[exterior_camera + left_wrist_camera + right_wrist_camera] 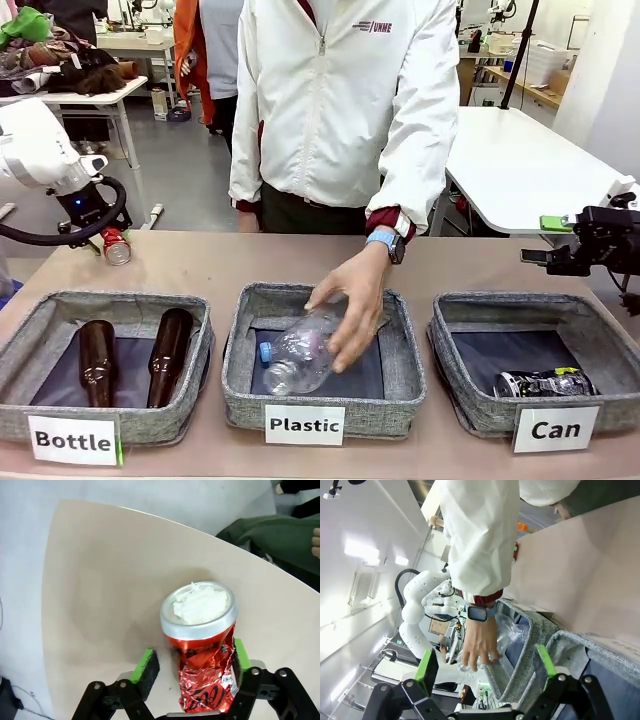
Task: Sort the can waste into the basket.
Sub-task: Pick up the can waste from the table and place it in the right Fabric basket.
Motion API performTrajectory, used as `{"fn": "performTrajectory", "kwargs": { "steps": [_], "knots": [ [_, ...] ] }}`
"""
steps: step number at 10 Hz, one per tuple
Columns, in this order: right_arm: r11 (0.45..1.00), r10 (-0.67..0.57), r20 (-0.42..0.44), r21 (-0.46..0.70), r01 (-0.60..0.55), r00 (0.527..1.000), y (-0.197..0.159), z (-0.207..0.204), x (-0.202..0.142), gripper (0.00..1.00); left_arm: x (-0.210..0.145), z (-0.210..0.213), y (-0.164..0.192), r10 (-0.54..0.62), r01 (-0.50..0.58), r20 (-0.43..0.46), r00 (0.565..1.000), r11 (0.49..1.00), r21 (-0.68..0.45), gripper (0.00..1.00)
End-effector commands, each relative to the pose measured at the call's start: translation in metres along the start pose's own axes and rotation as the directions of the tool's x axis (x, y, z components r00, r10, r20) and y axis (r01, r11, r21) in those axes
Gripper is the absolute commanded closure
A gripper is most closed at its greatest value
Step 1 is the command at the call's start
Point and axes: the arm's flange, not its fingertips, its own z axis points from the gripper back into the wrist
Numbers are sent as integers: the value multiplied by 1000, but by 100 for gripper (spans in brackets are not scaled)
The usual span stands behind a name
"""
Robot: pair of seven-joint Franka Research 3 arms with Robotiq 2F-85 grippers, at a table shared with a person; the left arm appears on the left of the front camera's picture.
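two cans: crushed red can (pixel 205 645) rests on the worktop (pixel 100 580) between the left hand's (pixel 194 659) parted pads, one pad (pixel 241 652) touching; dark can (pixel 545 383) lies in the "can" basket (pixel 475 415); right hand (pixel 486 662) released.

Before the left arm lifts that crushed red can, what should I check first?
1. Red can between left gripper fingers: ok.
2. Both pads on can: not ok, one pad stands apart.
3. Room in Can basket: ok, one dark can lies inside.
4. Way across the table free: not ok, person's hand holds a clear bottle at the Plastic basket.
5. Right gripper clear of Can basket: ok; it stands open near it.
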Motion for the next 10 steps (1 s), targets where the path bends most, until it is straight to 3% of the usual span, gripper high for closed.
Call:
{"fn": "performTrajectory", "kwargs": {
  "steps": [1,2,3,4,5,10],
  "knots": [
    [1000,23,0,6,-23,1000,3,0,-3,0,-3,-2,-6,9,-10,15,1000,1000,27,100],
    [1000,23,0,6,-23,1000,3,0,-3,0,-4,-1,-6,2,-3,22,1000,1000,27,100],
    [1000,23,0,6,-23,1000,3,0,-3,0,-5,0,-5,1,-2,21,1000,1000,27,88],
    [1000,23,0,6,-23,1000,3,0,-3,0,-4,1,-4,3,-4,20,1000,999,32,98],
    [1000,23,0,6,-23,1000,3,0,-3,0,-4,2,-3,4,-5,20,1000,1000,30,100],
    [1000,23,0,6,-23,1000,3,0,-3,0,-8,14,-3,-9,9,18,1000,1000,1,100]
  ]
}}
